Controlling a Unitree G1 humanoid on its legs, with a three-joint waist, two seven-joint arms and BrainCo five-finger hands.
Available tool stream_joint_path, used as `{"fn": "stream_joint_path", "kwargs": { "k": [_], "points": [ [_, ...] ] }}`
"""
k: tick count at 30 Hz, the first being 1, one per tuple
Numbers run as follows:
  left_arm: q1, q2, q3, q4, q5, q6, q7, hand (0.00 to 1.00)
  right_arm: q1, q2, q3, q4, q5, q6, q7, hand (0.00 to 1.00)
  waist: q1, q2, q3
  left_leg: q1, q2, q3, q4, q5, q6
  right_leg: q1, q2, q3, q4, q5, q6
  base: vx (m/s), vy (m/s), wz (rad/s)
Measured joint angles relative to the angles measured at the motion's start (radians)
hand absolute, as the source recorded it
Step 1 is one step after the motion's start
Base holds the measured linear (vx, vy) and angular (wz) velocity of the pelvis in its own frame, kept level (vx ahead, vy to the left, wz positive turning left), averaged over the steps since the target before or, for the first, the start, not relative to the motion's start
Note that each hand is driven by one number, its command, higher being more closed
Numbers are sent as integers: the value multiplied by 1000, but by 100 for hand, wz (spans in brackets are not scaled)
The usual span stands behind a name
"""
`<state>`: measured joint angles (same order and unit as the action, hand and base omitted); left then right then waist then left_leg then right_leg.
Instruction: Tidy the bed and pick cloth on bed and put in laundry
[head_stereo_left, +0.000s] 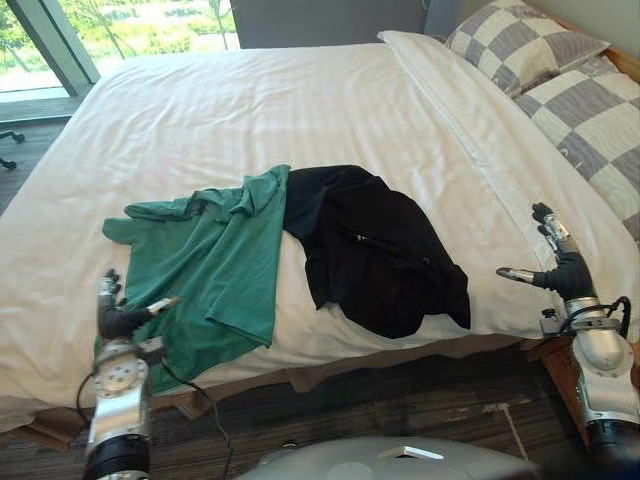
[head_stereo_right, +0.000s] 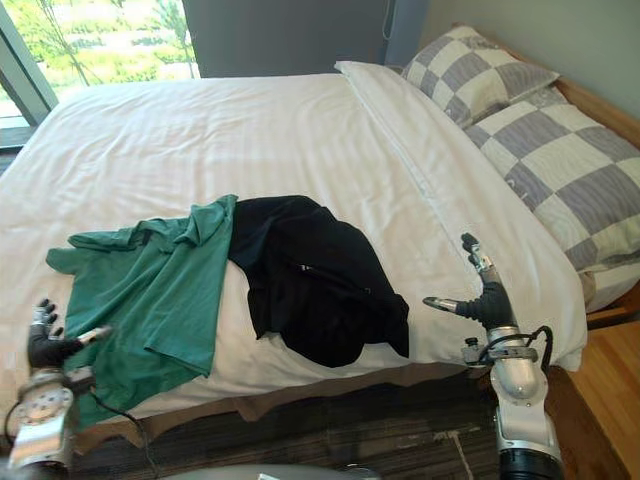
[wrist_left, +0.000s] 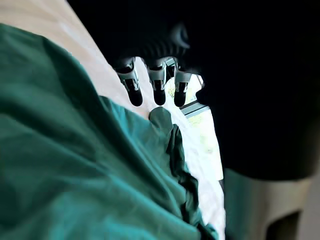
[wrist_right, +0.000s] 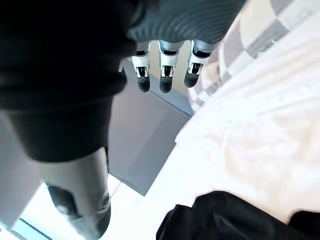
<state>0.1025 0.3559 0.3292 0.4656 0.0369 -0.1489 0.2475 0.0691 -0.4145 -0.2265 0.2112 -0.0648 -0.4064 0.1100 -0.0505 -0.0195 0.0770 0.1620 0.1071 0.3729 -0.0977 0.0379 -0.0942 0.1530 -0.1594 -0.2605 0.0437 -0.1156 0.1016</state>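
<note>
A green shirt (head_stereo_left: 205, 265) lies crumpled on the near left part of the white bed (head_stereo_left: 300, 110), its lower end hanging over the front edge. A black garment (head_stereo_left: 375, 250) lies beside it to the right, touching it. My left hand (head_stereo_left: 118, 318) hovers at the bed's front edge over the green shirt's lower corner, fingers (wrist_left: 159, 85) straight and holding nothing. My right hand (head_stereo_left: 560, 262) is raised over the bed's near right edge, right of the black garment (wrist_right: 235, 217), with its fingers (wrist_right: 166, 75) straight and empty.
Two checked grey-and-white pillows (head_stereo_left: 560, 70) lie at the head of the bed on the far right. A window (head_stereo_left: 110, 25) with a dark frame runs behind the bed's far left. Dark floor (head_stereo_left: 420, 400) lies in front of the bed, and a wooden bed frame (head_stereo_right: 600, 110) shows at right.
</note>
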Motion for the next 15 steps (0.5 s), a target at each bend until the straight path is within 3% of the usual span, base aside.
{"fn": "stream_joint_path", "kwargs": {
  "k": [4,7,10,15],
  "points": [
    [-8,5,-16,-1,117,39,51,0,-2,0,48,-76,0,54,-13,0,1,6,51,-15,2,-3,0,8,6,-20,0,5,10,1,0,-56,-3,1],
    [-38,41,-19,-13,183,71,85,0,-48,0,75,-118,0,71,-51,0,8,-9,88,-98,9,-8,0,34,12,-106,6,10,36,10,-7,-65,-6,5],
    [-107,101,-34,-13,195,100,109,0,-112,0,76,-118,1,102,-93,0,23,-28,144,-160,17,-16,0,58,18,-166,14,12,39,29,-15,-62,-5,7],
    [-125,132,-34,-62,231,115,130,0,-112,0,73,-161,5,107,-113,0,41,-27,177,-180,15,-23,4,60,20,-183,14,40,40,31,-16,19,17,6]
  ]
}}
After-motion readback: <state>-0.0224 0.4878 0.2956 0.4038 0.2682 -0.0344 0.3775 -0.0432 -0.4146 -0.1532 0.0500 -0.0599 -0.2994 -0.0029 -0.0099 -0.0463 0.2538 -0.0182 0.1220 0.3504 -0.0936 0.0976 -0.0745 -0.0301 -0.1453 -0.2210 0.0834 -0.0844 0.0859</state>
